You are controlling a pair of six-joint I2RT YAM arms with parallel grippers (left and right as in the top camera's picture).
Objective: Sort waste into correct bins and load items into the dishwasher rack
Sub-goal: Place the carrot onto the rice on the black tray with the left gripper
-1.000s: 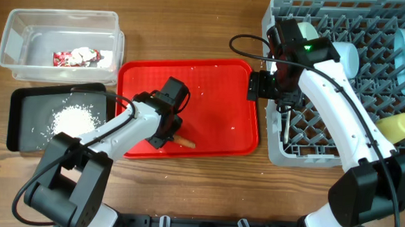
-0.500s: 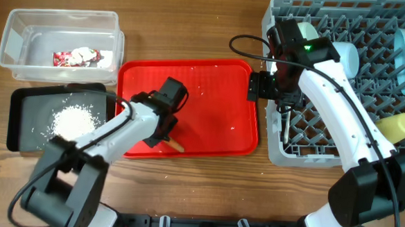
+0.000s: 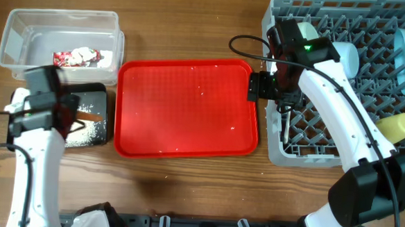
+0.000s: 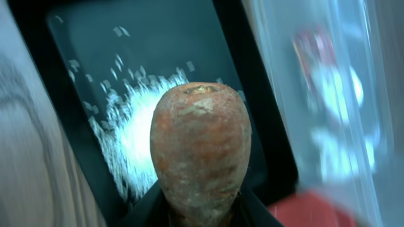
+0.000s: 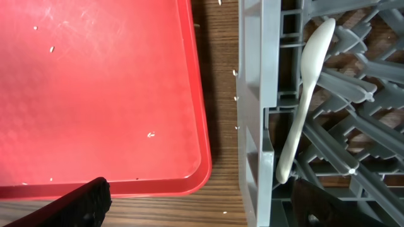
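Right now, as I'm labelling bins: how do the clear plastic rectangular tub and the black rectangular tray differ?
The clear plastic rectangular tub is see-through with tall walls; the black rectangular tray is opaque and shallower. The tub holds a red-and-white crinkled wrapper; the tray holds white rice-like grains. The left claw holds a brown-orange carrot-like stick over the tray, not the tub. Both are rectangular, similar in footprint.
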